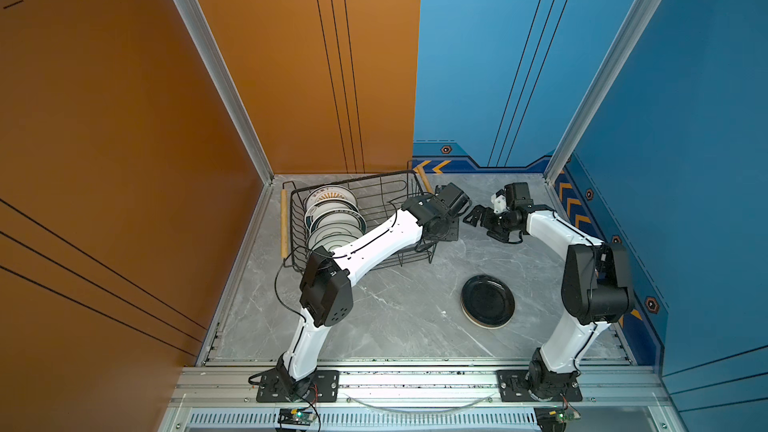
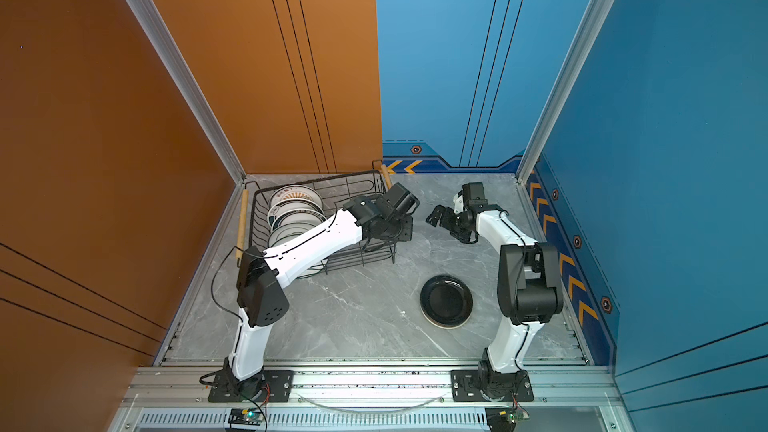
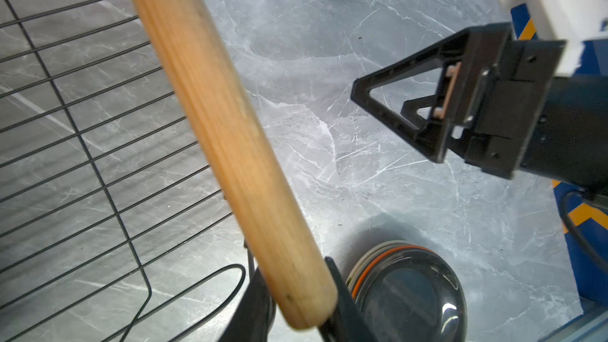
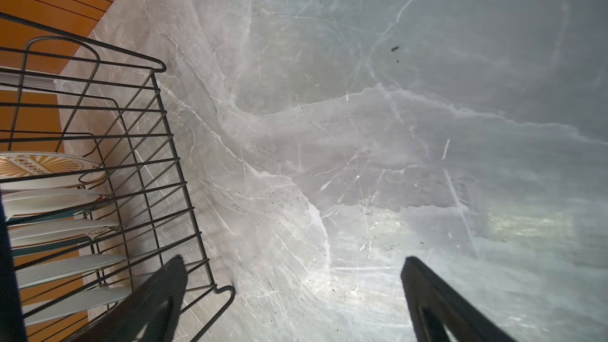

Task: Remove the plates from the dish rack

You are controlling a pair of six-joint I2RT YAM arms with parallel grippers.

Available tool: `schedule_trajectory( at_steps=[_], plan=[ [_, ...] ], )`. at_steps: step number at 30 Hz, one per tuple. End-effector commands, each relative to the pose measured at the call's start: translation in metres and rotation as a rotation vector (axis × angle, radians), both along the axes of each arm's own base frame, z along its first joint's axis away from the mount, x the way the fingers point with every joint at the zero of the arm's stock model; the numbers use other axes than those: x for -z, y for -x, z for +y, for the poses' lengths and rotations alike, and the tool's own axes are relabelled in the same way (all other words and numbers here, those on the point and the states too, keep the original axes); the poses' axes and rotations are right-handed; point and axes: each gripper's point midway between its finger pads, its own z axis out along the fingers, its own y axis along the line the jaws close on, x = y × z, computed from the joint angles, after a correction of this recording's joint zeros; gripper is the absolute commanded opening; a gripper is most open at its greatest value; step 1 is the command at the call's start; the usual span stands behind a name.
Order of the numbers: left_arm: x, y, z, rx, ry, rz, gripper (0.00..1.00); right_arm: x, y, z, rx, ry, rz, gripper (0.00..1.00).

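Note:
The black wire dish rack (image 1: 374, 197) (image 2: 345, 193) stands at the back left with several plates (image 1: 332, 218) (image 2: 295, 209) upright in its left half; their edges also show in the right wrist view as plates (image 4: 65, 199). My left gripper (image 1: 444, 238) (image 2: 401, 232) (image 3: 296, 278) is shut on the rack's right wooden handle (image 3: 223, 126), one finger on each side of the rod. My right gripper (image 1: 478, 218) (image 2: 436, 218) (image 4: 292, 259) hangs open just right of the rack, above bare table. A stack of plates (image 1: 487, 301) (image 2: 446, 301) (image 3: 411, 291), black on top, lies on the table.
The rack's other wooden handle (image 1: 284, 222) runs along the left wall. The orange wall lies behind the rack and the blue wall to the right. Grey marble table (image 1: 395, 317) spreads in front of the rack and around the stack.

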Motion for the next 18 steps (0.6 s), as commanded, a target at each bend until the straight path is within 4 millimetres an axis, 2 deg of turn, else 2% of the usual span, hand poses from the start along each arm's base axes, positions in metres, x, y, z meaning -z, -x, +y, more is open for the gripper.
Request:
schedule_trajectory(
  at_steps=[1, 4, 8, 14, 18],
  plan=[
    [0.029, 0.012, -0.017, -0.079, 0.052, 0.137, 0.04, -0.009, -0.008, 0.006, -0.032, -0.005, -0.029, 1.00],
    [0.027, 0.014, -0.027, -0.052, 0.060, 0.131, 0.09, -0.007, -0.010, 0.007, -0.034, -0.009, -0.027, 1.00],
    [0.023, 0.014, -0.026, -0.030, 0.050, 0.111, 0.26, -0.007, -0.013, 0.007, -0.033, -0.013, -0.027, 1.00],
    [0.007, 0.013, -0.006, 0.010, 0.000, 0.045, 0.50, -0.007, -0.015, 0.009, -0.035, -0.016, -0.025, 1.00],
    [-0.009, 0.009, 0.014, 0.029, -0.025, -0.003, 0.57, -0.006, -0.015, 0.009, -0.036, -0.014, -0.020, 1.00]
  ],
)
